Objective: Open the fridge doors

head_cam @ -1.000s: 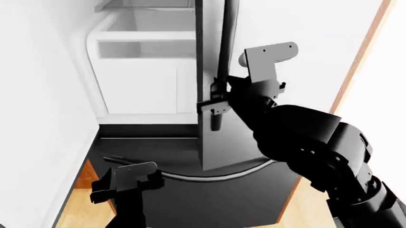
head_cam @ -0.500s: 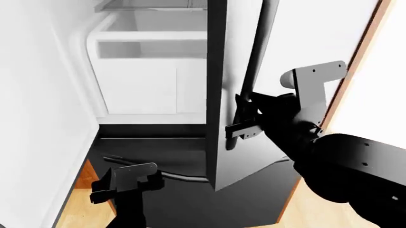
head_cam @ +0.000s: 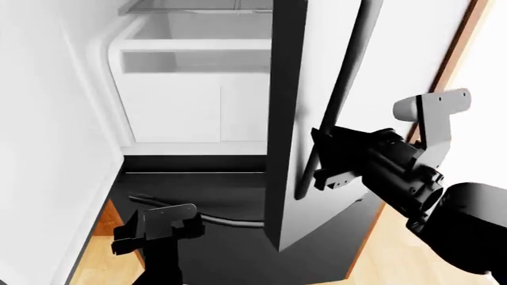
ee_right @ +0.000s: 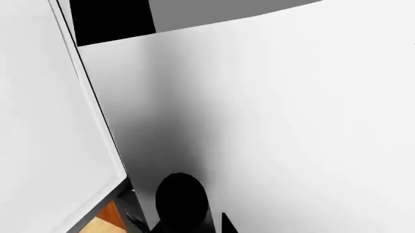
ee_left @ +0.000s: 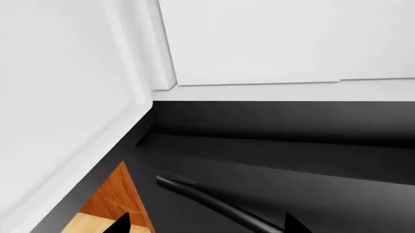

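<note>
At eight o'clock the left gripper [head_cam: 151, 228] hangs idle, jaw state unreadable, while the right gripper [head_cam: 321, 159] at three o'clock seems clamped on the right fridge door's [head_cam: 317, 77] bar handle [head_cam: 336, 98], where it could slip off; fingertips hidden behind the bar.

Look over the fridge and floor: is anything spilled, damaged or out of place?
Nothing stands out. The right door stands partly open with the right gripper at its black handle; the white shelves inside look bare and intact. The left gripper hangs above the dark drawer front. No spill shows.
</note>
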`<state>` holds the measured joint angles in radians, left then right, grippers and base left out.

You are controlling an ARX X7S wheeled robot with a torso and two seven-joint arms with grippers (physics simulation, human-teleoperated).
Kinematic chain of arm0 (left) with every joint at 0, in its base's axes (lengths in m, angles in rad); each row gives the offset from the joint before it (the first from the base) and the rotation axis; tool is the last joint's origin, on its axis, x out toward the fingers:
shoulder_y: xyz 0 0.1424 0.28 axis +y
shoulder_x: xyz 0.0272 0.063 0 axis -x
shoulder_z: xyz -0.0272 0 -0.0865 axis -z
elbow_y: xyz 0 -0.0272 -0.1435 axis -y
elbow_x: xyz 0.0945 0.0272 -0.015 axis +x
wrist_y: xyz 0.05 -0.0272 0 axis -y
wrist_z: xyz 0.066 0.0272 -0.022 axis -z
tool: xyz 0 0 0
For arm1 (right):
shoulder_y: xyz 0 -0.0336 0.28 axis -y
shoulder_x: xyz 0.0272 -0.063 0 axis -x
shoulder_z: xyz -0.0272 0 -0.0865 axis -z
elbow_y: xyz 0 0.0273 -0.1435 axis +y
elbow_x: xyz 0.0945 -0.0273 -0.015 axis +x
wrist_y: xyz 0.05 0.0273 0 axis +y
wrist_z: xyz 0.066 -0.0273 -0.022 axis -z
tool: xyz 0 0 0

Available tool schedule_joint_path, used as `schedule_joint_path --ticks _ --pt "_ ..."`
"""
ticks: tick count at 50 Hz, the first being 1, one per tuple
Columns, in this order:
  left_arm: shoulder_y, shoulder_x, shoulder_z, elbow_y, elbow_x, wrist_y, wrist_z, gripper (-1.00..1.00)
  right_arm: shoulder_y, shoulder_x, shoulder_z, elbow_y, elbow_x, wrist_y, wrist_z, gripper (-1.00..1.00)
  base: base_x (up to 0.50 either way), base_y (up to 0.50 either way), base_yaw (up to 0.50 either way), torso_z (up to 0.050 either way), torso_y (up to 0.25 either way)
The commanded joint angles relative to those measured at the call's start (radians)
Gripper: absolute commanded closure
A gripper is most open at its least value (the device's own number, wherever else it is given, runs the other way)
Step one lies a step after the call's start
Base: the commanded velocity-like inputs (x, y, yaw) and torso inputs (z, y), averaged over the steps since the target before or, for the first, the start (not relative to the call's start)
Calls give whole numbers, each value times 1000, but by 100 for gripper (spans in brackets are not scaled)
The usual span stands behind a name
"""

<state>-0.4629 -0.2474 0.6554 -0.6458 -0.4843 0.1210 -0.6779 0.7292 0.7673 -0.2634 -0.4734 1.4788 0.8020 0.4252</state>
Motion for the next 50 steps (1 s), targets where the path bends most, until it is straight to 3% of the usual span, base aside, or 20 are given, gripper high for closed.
schedule_joint_path --ticks 1,14,38,50 --pt "-2 3 3 -10 6 0 -5 -100 -72 90 101 25 -10 -14 -76 100 0 0 -3 0 0" --pt "-6 5 5 -22 8 4 -3 -100 -152 160 149 11 20 -27 -140 100 0 -1 -2 0 0" --pt "-7 8 8 -30 11 2 -8 -100 -137 266 158 63 29 28 -219 100 0 -2 -2 0 0" --pt "-6 5 9 -23 10 -4 -13 -100 -281 339 267 8 68 -20 -195 100 0 -2 -2 0 0"
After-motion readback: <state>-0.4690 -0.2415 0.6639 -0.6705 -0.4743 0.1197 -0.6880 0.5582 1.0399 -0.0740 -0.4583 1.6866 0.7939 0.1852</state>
